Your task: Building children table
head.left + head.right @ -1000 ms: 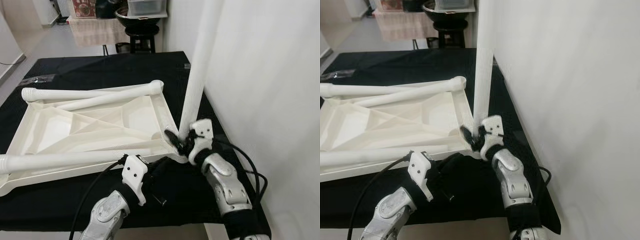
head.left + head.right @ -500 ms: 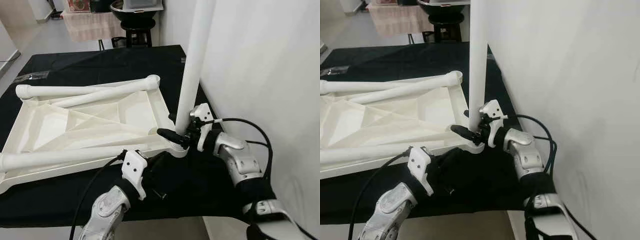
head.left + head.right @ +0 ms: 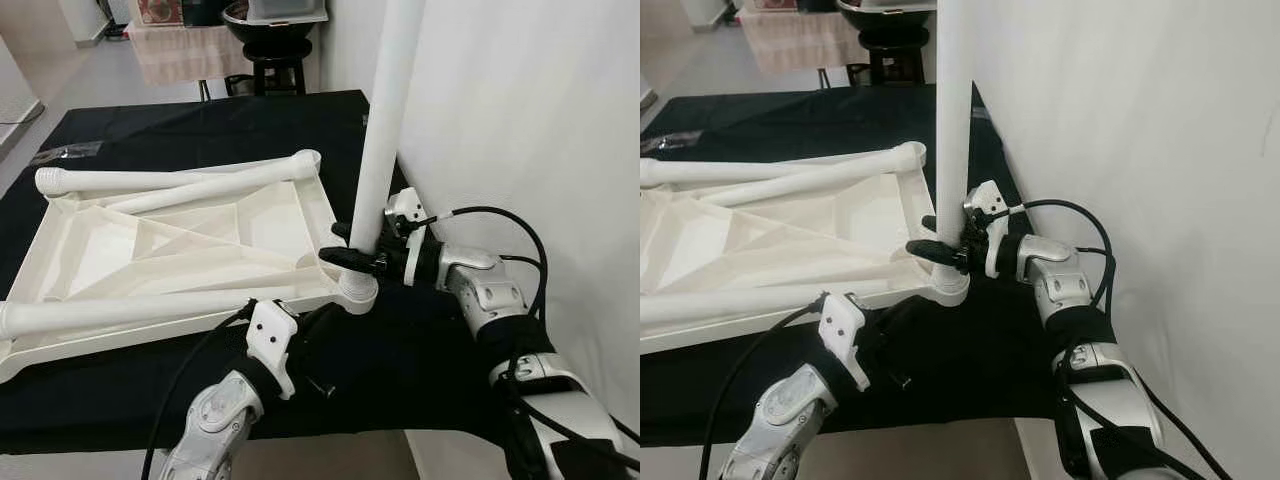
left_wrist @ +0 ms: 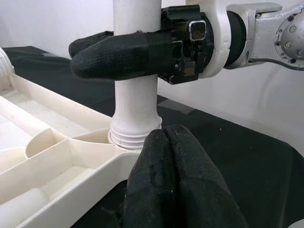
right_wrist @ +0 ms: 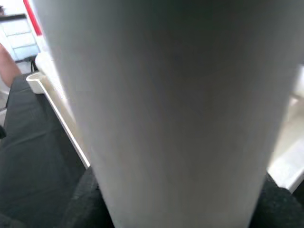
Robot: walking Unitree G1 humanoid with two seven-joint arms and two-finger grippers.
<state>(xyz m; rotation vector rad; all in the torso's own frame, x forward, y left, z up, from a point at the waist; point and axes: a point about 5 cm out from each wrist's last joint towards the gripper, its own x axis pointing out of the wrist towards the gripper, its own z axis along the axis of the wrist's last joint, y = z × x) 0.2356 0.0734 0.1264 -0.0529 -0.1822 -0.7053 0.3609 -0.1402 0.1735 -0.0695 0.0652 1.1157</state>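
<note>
Right claw (image 3: pixel 352 248) is grasping the upright white plastic table leg (image 3: pixel 383 130) low on its shaft, just above the threaded collar where it is seating in the corner socket of the upturned white plastic tabletop (image 3: pixel 180 250). Left claw (image 4: pixel 175 175), fingers pressed together and holding nothing, is bracing against that corner. The leg is looking light, stiff and smooth, so a low grip is likely suiting it best. A white wall (image 3: pixel 520 140) is crowding the right claw closely; the black-draped surface (image 3: pixel 200 130) is offering open room beyond the tabletop.
</note>
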